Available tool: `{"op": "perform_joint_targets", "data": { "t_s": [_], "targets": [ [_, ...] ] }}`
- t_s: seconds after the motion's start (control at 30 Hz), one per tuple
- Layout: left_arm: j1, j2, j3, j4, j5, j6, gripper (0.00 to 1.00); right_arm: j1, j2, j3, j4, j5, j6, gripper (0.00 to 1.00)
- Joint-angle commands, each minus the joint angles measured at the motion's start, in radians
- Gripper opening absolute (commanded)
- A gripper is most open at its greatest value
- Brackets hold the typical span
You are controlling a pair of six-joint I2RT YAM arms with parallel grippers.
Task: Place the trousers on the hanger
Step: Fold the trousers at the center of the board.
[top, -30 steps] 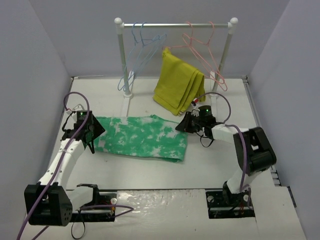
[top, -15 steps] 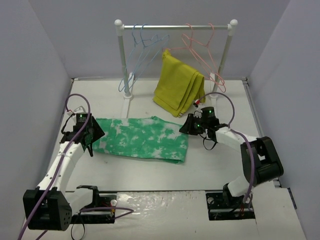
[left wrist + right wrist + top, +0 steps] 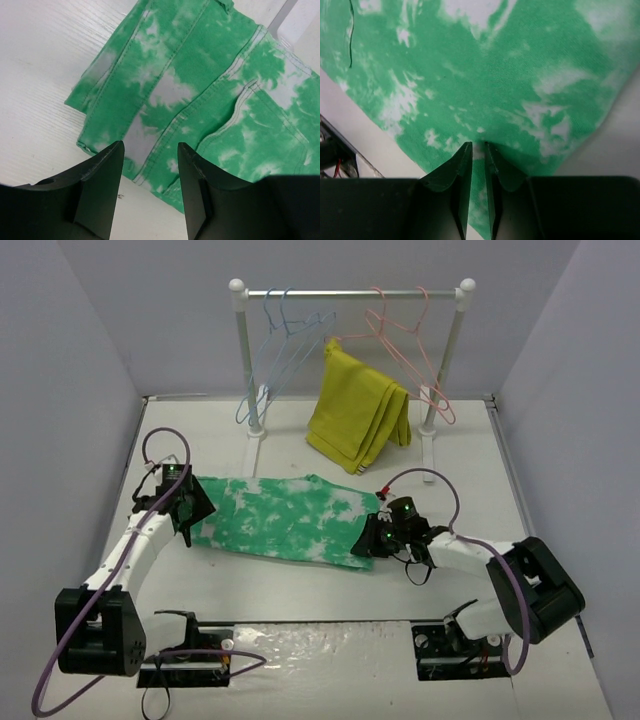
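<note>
Landmark: clothes rail [image 3: 350, 289], standing at the far side of the table [image 3: 460, 455].

Trousers [image 3: 285, 518]: flat on the table, in front of the rail and right up against the front end of its left foot. They are folded lengthwise into a long band that lies roughly parallel to the rail bar. Green with white blotches. The left wrist view shows seams and a back pocket [image 3: 260, 125].

Light-blue hangers [image 3: 283, 350]: two, hooked on the left part of the rail bar, hanging tilted. Neither touches the trousers. Pink hangers [image 3: 410, 340] are on the right part of the bar. A mustard-yellow garment [image 3: 358, 415] is draped below the bar between the two sets, its lower end resting on the table.

Left gripper [image 3: 185, 518]: in front of the rail's left post, at the left end of the trousers. Jaws stand moderately apart with nothing between them. In the left wrist view [image 3: 150, 147] the fingertips sit over the cloth edge and bare table.

Right gripper [image 3: 366, 545]: in front of the rail's right half, at the near right corner of the trousers. Jaws are drawn nearly together, leaving only a thin slit [image 3: 477, 146]. The tips point at the rounded cloth edge. Whether any cloth is caught in the slit is unclear from the wrist view.
</note>
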Motion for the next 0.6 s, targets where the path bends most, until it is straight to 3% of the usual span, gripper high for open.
{"op": "perform_joint_targets", "data": {
  "t_s": [0.0,0.13,0.33,0.57],
  "targets": [
    [-0.006,-0.003,0.079,0.035,0.015,0.025,0.44,-0.005,-0.075,-0.018,-0.186,0.297,0.056,0.16],
    [-0.006,-0.004,0.232,-0.015,0.055,0.137,0.44,0.001,-0.186,0.073,-0.296,0.344,-0.011,0.22],
    [-0.009,0.075,0.560,-0.043,0.248,0.251,0.48,0.007,-0.298,0.354,-0.492,0.410,-0.179,0.40],
    [-0.089,0.211,0.869,0.009,0.303,0.410,0.77,0.007,-0.315,0.422,-0.534,0.403,-0.237,0.45]
  ]
}}
